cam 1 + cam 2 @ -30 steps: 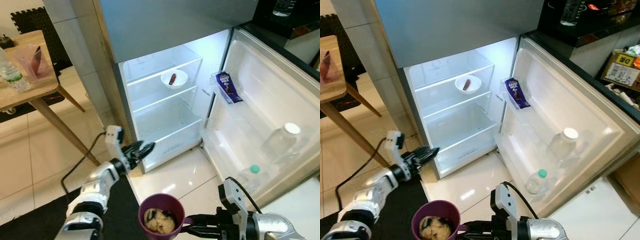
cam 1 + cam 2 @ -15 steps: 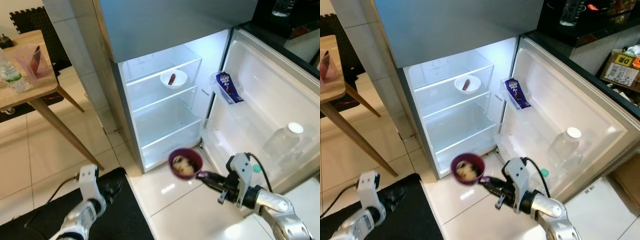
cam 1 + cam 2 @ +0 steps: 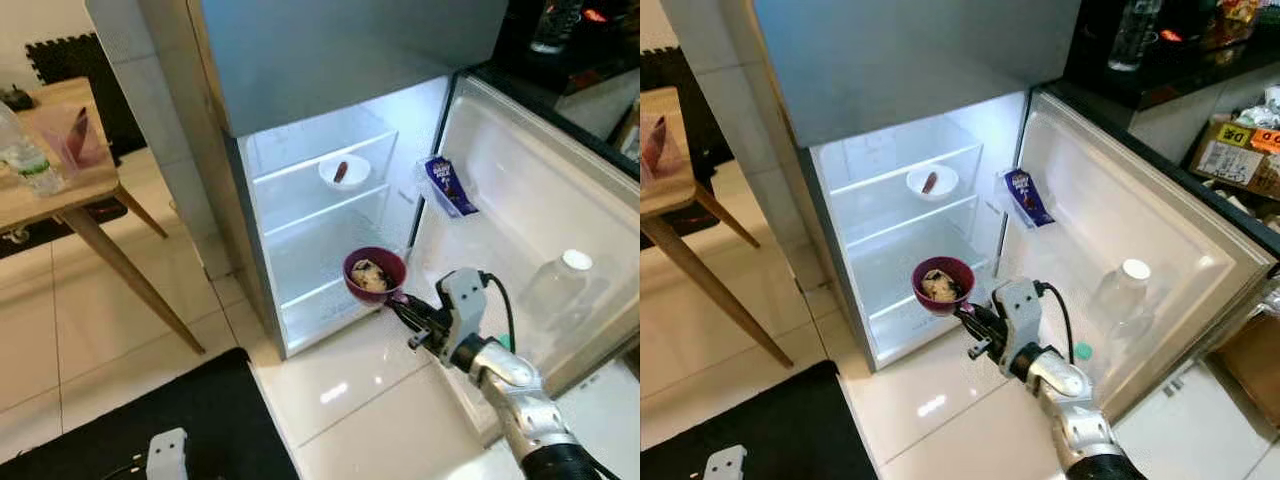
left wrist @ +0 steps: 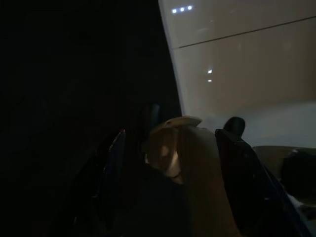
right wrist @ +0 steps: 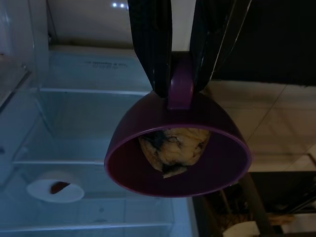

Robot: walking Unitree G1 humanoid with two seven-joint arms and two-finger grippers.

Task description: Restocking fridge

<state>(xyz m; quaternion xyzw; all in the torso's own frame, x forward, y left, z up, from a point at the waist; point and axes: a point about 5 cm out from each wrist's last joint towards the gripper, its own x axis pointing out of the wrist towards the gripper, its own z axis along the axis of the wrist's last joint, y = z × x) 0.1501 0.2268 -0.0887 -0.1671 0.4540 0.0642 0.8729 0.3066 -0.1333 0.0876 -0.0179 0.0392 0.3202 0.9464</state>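
Wooden table (image 3: pixel 60 195), upper left of frame, splayed legs; on it a clear plastic bottle (image 3: pixel 22 155) and a pinkish container (image 3: pixel 70 135). Black mat (image 3: pixel 215 420), lower left, on pale glossy floor tiles (image 3: pixel 110 330). Dark countertop (image 3: pixel 1160 60), upper right, bearing a glass (image 3: pixel 1132 35). Cardboard box (image 3: pixel 1240 155) with yellow label, right edge.

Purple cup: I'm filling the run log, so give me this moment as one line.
right hand: shut on purple cup handle | cup: at open fridge, before lower shelf | left hand: idle
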